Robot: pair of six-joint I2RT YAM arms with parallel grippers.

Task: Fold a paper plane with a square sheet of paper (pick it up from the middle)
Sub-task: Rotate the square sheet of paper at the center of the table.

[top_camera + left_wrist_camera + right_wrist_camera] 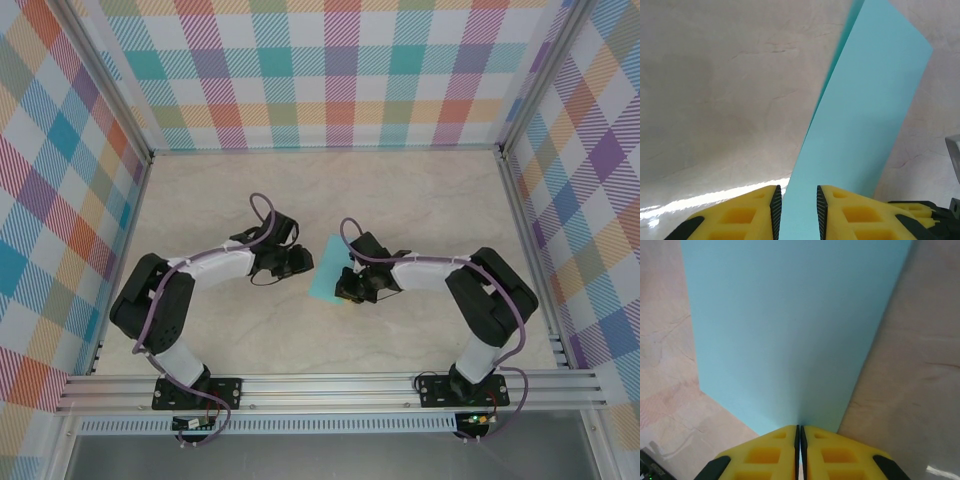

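Observation:
The square sheet of paper (325, 272) is turquoise and lies on the table between my two grippers. My right gripper (346, 284) is at its near edge: in the right wrist view the yellow fingers (765, 455) are close together at the gripper tip (800, 432), with the sheet (790, 330) spreading away from them. My left gripper (301, 262) is at the sheet's left side. In the left wrist view its jaws (799, 200) stand a little apart, and the paper (865, 110) lies beyond them, touching neither pad.
The marble-patterned table (420, 190) is bare around the arms. Checked walls (330, 70) enclose the back and both sides. A metal rail (330, 385) carrying both arm bases runs along the near edge.

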